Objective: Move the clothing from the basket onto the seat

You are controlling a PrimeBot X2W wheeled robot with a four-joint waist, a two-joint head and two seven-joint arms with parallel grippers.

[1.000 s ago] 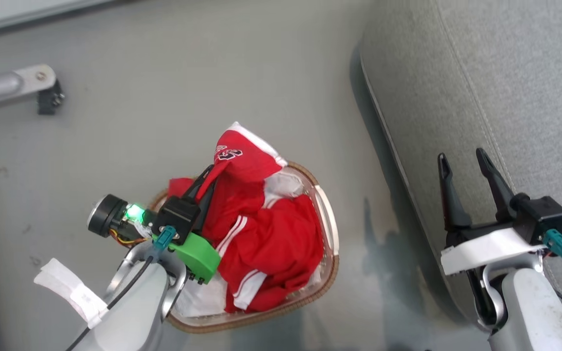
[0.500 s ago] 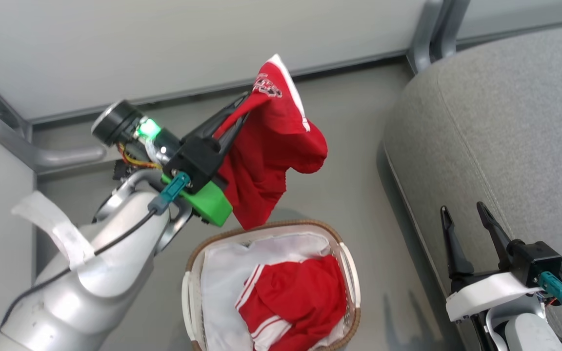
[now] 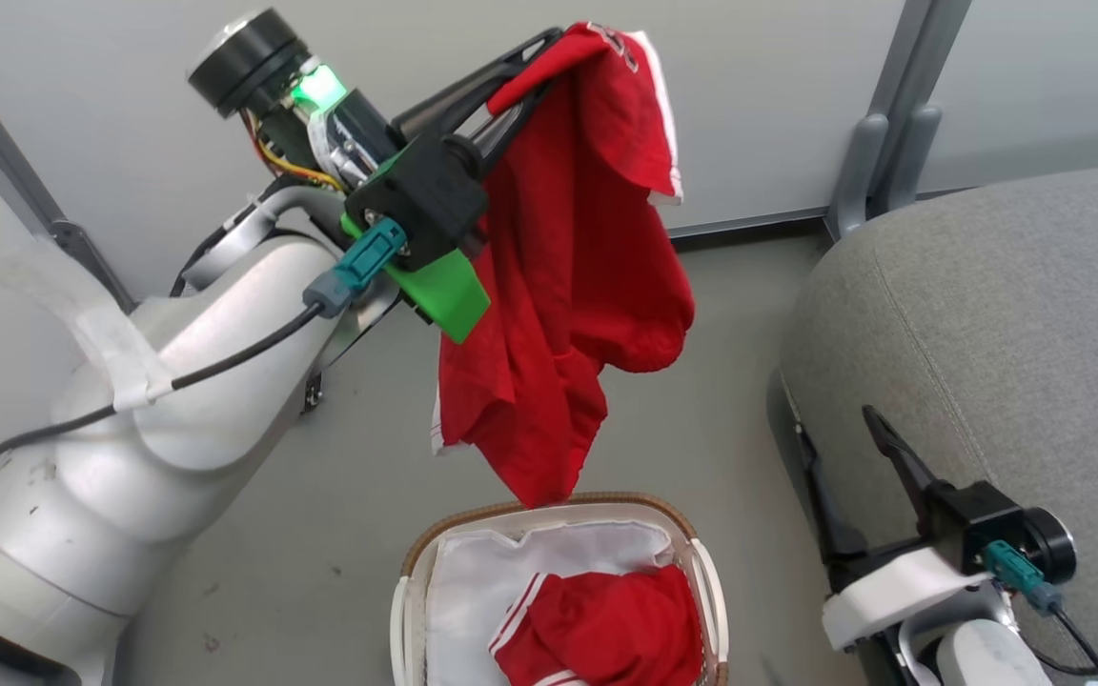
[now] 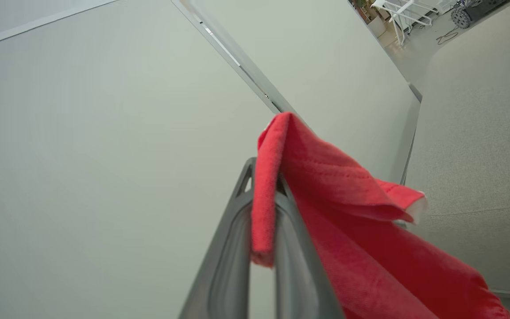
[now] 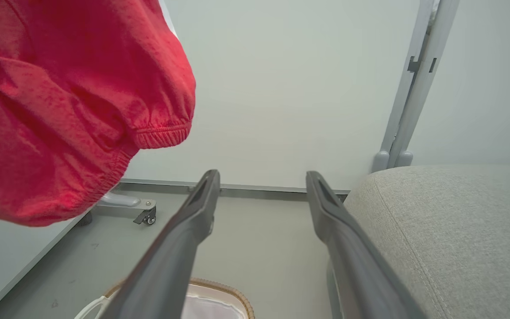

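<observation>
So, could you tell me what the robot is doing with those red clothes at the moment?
The robot is moving clothing from the basket to the seat. Its left jaws are shut on one red garment, held high so that it dangles over the basket's far rim. A second red garment lies in the basket on the white liner. The right jaws stand open and empty near the seat's edge. No clothing lies on the visible part of the seat yet.

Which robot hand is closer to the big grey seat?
Right. The right end effector is open, just beside the edge of the seat. The left end effector is up high, farther off over the floor, shut on a red garment.
</observation>
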